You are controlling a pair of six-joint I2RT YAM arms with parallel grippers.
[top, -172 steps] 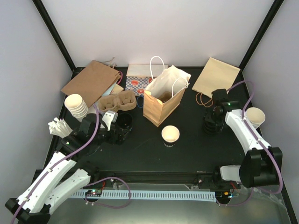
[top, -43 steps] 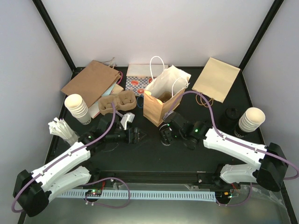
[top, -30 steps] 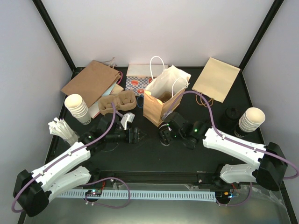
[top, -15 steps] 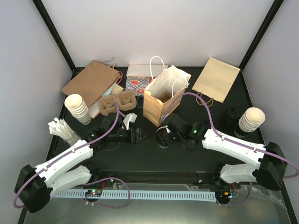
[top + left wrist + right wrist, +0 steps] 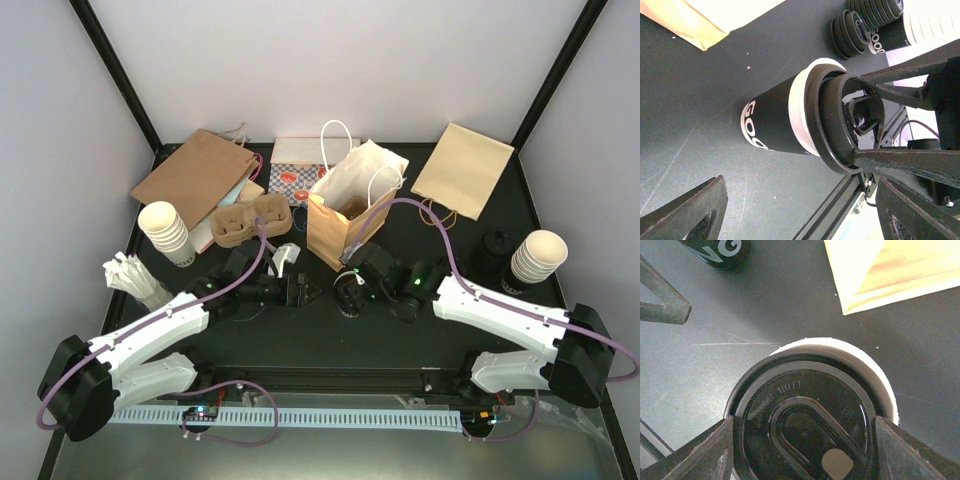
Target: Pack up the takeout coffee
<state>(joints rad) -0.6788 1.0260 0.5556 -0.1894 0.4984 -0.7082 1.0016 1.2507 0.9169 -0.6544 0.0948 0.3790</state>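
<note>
A takeout coffee cup [image 5: 350,297], black with white lettering and a white rim, stands on the dark table in front of the paper bag. A black lid [image 5: 802,425] lies on its rim, and a strip of white rim shows along one side. My right gripper [image 5: 802,440] is shut on the lid, one finger at each edge. My left gripper [image 5: 304,292] is open just left of the cup and points at it; in the left wrist view the cup [image 5: 775,122] lies ahead of its spread fingers [image 5: 685,215]. A second black cup [image 5: 715,250] stands beyond.
An upright brown paper bag [image 5: 345,215] with white handles stands just behind the cup. The cardboard tray [image 5: 250,218] sits at the back left. White cup stacks stand at the left [image 5: 165,232] and right [image 5: 538,255], with black lids [image 5: 492,248] beside the right one. Flat bags [image 5: 195,175] lie at the back.
My left gripper has slid to the right, closer to the cup, and its jaws have narrowed a little. The right gripper has come over from the right to the cup and is shut on the lid.
</note>
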